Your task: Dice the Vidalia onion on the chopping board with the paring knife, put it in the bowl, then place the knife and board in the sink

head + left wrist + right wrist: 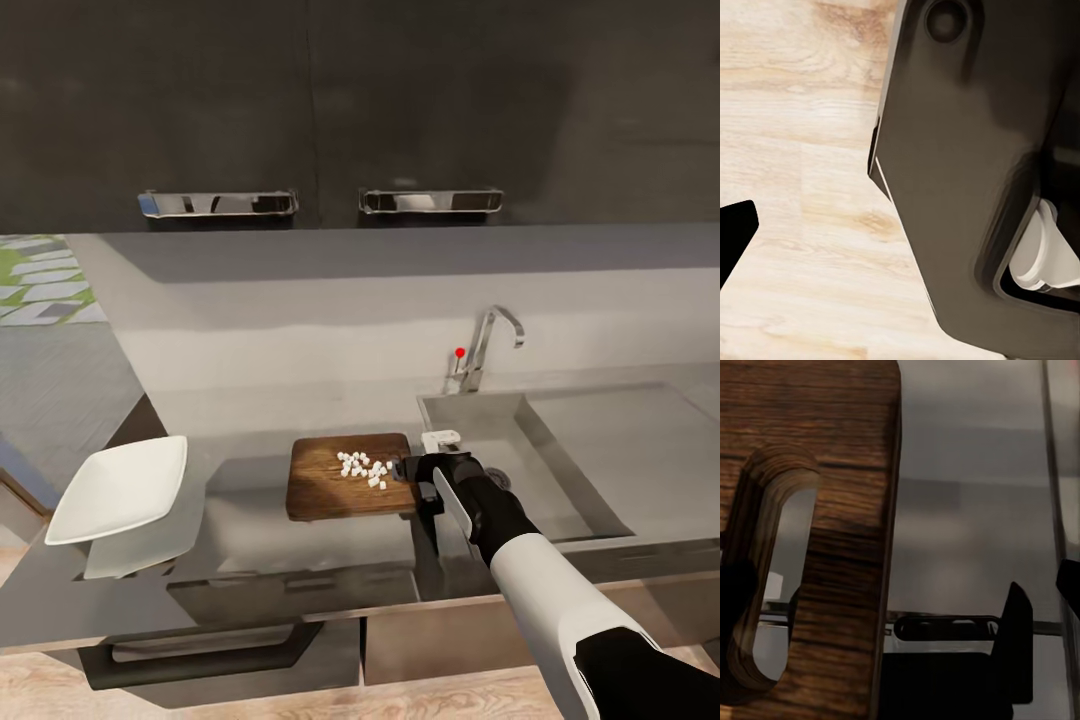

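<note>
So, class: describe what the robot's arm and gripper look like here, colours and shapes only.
In the head view, the right arm has a smooth white, rounded forearm shell between glossy black sections: a black cuff nearer the camera and a black wrist leading to the right gripper, which is black and blocky. In the right wrist view, a finger shows as a flat black slab. No cables or markings are visible.

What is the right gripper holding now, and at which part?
It seems to hold the chopping board at its handle-slot end, beside the sink; the closure of the right gripper cannot be confirmed.
</note>
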Tool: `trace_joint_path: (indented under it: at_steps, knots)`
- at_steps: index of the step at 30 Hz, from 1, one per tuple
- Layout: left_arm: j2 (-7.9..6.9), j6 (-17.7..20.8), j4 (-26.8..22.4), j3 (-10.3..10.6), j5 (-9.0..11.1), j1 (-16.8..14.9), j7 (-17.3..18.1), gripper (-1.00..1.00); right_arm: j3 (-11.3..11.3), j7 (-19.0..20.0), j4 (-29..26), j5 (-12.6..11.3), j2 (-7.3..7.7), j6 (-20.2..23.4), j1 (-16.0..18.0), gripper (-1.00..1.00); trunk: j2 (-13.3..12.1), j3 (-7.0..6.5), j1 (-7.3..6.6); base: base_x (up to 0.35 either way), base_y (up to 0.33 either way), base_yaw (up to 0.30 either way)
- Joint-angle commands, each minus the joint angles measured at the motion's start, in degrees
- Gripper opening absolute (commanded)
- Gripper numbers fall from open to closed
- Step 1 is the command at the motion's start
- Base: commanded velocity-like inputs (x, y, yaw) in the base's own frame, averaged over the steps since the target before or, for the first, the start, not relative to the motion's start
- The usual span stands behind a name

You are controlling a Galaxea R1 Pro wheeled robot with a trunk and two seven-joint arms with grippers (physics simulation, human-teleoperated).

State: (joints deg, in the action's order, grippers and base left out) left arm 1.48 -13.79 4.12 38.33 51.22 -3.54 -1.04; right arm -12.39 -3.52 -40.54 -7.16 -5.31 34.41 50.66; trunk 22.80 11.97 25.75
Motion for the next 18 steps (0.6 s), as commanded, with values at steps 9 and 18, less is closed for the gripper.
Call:
trace_joint_path:
  at_steps: [9,18]
  knots:
    - [0.10,-0.3,0.2,0.3,0.0,-0.1,-0.1,1.00,-0.2,-0.4,-0.1,-0.6,0.04,0.2,0.0,1.00,0.1,0.63,0.03,0.000,0.000,0.000]
    - [0.04,-0.3,0.2,0.3,0.0,0.0,-0.1,1.00,-0.2,-0.3,-0.1,-0.5,0.04,0.2,0.0,1.00,0.1,0.76,0.03,0.000,0.000,0.000]
